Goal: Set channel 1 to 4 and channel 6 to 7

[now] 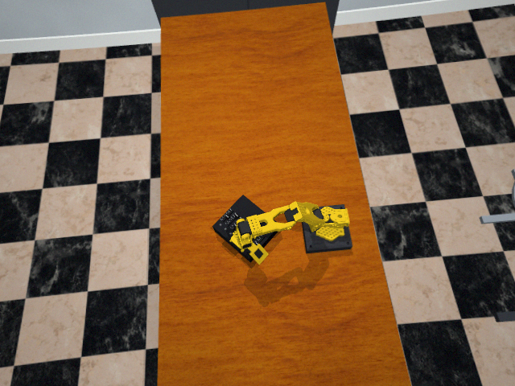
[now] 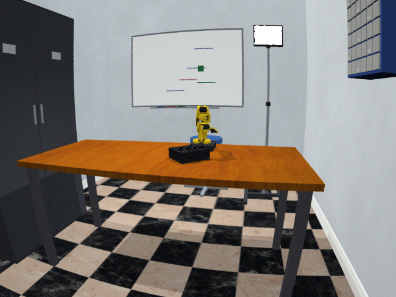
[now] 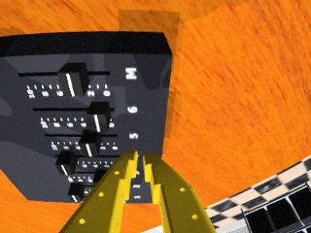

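Where the lighting desk [image 3: 39,155] ends, shut pincer [image 3: 138,163] at its edge.

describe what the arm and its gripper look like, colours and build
The arm is bright yellow plastic with black motor blocks at the joints and small round holes dotted over its panels. It stands on a dark grey square base plate. The gripper has two long yellow tapered fingers with stepped inner edges and small yellow studs. No cables show.
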{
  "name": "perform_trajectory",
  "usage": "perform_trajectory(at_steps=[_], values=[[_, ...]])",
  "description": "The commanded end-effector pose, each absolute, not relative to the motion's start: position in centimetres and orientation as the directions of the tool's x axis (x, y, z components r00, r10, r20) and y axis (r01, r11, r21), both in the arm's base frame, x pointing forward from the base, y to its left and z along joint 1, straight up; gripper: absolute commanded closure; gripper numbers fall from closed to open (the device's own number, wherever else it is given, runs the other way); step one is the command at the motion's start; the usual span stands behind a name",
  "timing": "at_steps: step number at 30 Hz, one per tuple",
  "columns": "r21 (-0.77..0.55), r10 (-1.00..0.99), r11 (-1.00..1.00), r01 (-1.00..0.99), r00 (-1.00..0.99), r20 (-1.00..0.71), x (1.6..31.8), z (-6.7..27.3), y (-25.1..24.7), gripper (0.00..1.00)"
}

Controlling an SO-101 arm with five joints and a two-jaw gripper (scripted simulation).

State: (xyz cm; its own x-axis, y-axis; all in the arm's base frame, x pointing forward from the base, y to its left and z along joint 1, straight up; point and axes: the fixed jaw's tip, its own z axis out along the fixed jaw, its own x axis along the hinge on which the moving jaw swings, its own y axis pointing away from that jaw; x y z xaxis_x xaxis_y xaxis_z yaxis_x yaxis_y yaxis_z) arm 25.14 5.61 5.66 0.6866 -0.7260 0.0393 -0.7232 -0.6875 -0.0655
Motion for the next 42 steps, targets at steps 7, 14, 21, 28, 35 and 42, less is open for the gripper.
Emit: perform_trajectory(at_steps=[7, 14, 21, 28, 35, 42], values=[[-0.030, -0.724, -0.690, -0.724, 0.689, 0.017, 25.1, 4.4, 5.9, 1.00], [-0.018, -0.725, -0.689, -0.724, 0.689, 0.010, 25.1, 3.9, 5.9, 1.00], [-0.017, -0.725, -0.689, -0.724, 0.689, 0.010, 25.1, 3.9, 5.9, 1.00], [-0.013, -0.725, -0.689, -0.725, 0.689, 0.007, 25.0, 3.8, 5.9, 1.00], [-0.010, -0.725, -0.689, -0.725, 0.689, 0.006, 25.0, 3.8, 5.9, 1.00], [-0.010, -0.725, -0.689, -0.725, 0.689, 0.006, 25.0, 3.7, 5.9, 1.00]])
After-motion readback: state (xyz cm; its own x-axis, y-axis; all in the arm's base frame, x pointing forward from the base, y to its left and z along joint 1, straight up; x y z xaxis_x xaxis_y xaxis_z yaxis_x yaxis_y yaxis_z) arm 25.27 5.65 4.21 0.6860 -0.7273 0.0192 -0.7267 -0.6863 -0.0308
